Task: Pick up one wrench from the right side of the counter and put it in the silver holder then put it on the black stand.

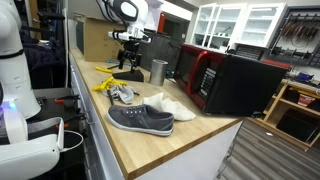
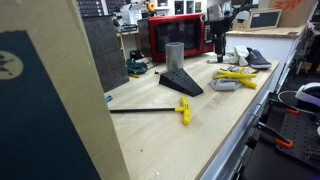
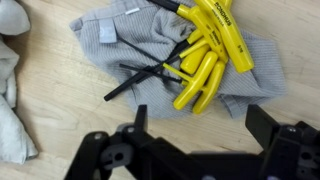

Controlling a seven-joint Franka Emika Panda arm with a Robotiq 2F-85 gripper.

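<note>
**Item:** wrenches point(image 3: 205, 50), a heap of T-handled keys with thick yellow grips and thin dark shafts.

**Location:** The heap lies on a crumpled grey cloth point(image 3: 110, 45) spread on the counter point(image 3: 70, 110). In an exterior view it lies to the right of the silver holder point(image 2: 174, 55) and the black stand point(image 2: 181, 83), with the shoe point(image 2: 255, 58) farther off. A lone wrench point(image 2: 183, 110) of the same kind lies apart from the heap, on the near left of the worktop.

**Condition:** The grips overlap and the shafts cross one another. Which grip lies uppermost is hard to tell.

**Gripper** point(image 3: 197, 118)**:** It hangs above the near edge of the heap. The jaws stand wide apart with nothing between them, and they touch neither tool nor cloth.

**Handling, as judged:**
- The tools look stiff and fairly light.
- The shafts look slim and smooth, so one would probably slip or swivel if pinched.
- The yellow grips are broader and offer a surer purchase.
- The best hold is probably across the narrow width of a grip on the near side of the heap, close to where its shaft joins. That leaves the shaft free to drop into the cup.

**Cautions:**
- Crossed neighbours may be dragged up along with the chosen tool.
- The soft cloth underneath may bunch up or get caught in the closing fingers.
</note>
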